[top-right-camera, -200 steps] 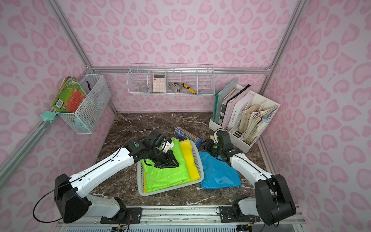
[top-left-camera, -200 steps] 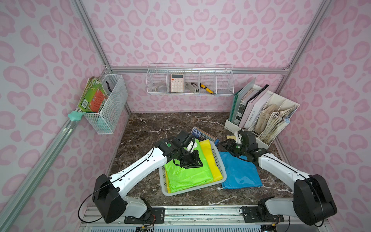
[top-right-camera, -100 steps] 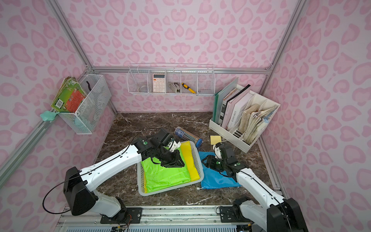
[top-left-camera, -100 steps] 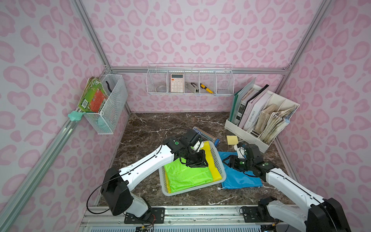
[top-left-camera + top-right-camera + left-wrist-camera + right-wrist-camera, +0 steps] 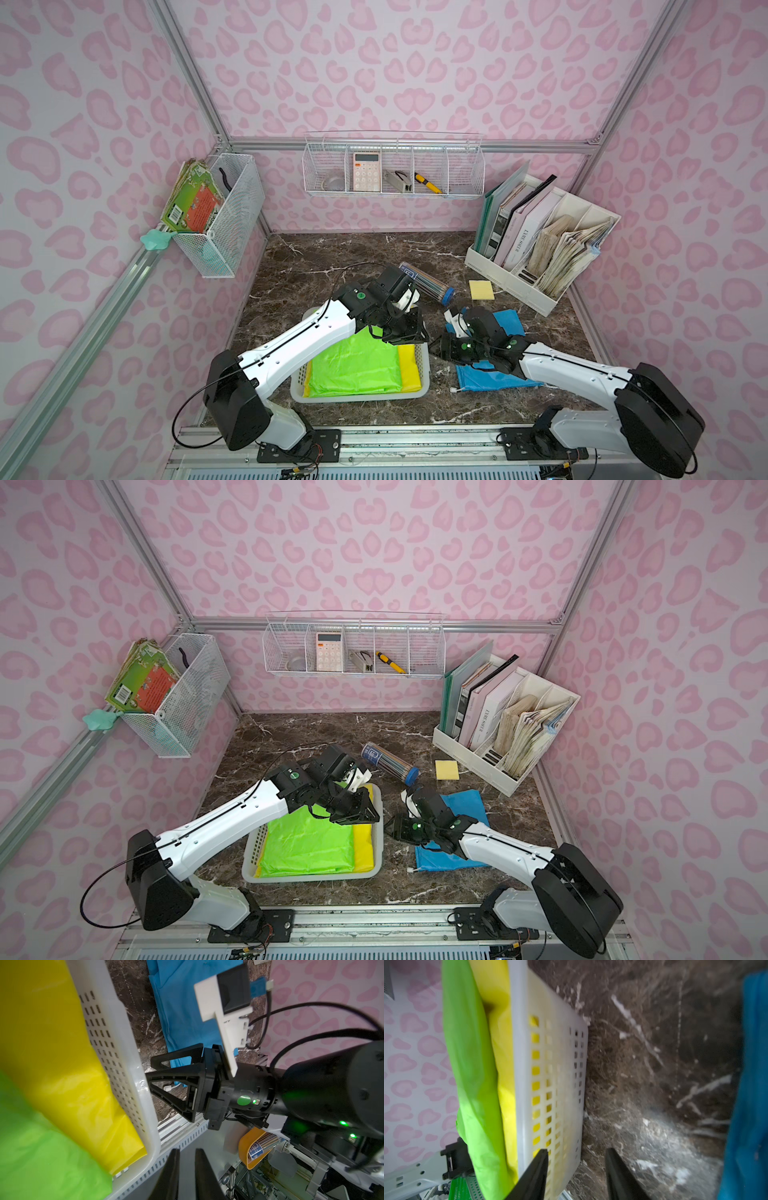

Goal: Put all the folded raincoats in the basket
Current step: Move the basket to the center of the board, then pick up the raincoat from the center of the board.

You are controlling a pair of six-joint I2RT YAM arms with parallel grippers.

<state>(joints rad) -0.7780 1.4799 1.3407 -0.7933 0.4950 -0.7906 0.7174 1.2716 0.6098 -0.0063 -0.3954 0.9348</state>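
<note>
The low white perforated basket stands at the table's front. A green folded raincoat lies in it on top of a yellow one. A blue raincoat lies on the table to the right, partly under my right arm. My left gripper hovers over the basket's far right corner, open only a narrow gap, empty. My right gripper is open beside the basket's right wall, one fingertip at the rim.
A clear pencil tube and a yellow sticky pad lie behind the grippers. A white file holder stands at the back right. A wire rack hangs on the back wall, a mesh bin on the left wall.
My right gripper has come from the back, over the blue raincoat, forward and left to the basket's right wall. My left gripper shifted slightly right over the basket.
</note>
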